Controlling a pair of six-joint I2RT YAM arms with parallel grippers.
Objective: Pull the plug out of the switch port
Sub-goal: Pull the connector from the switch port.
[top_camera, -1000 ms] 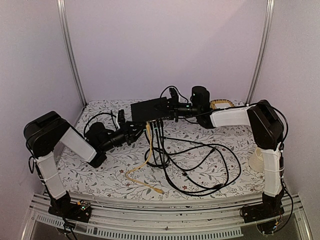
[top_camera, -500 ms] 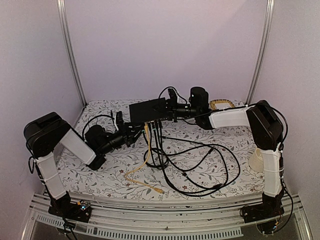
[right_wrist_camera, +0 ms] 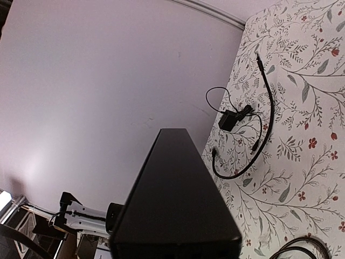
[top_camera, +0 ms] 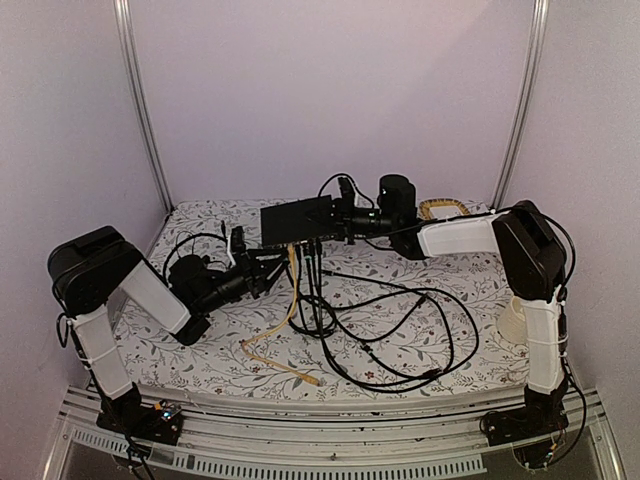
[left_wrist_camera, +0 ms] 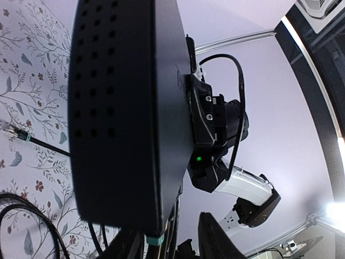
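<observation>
The left end effector point(top_camera: 266, 268) sits just below the near long edge of the flat black rectangular switch point(top_camera: 297, 220). In its wrist view its two dark fingertips point(left_wrist_camera: 215, 240) stand apart at the bottom of the frame, with a cable wearing a teal band point(left_wrist_camera: 154, 240) and thin black leads in the gap. Whether they pinch anything I cannot tell. The right end effector point(top_camera: 345, 218) is clamped on the switch's right end and seems to hold it lifted off the floral-patterned counter point(top_camera: 200, 340), its ported edge towards the arms. From that edge a thin yellow cable point(top_camera: 290, 315) drops and trails to a loose plug near the counter's front, and a tangle of black cables point(top_camera: 400, 330) hangs from the ports beside it. By my reading the bracing is done and the pull is the step in hand. Several leads look seated, and whether the yellow one's upper plug has left its port is too small to tell, so the extraction cannot be counted finished
</observation>
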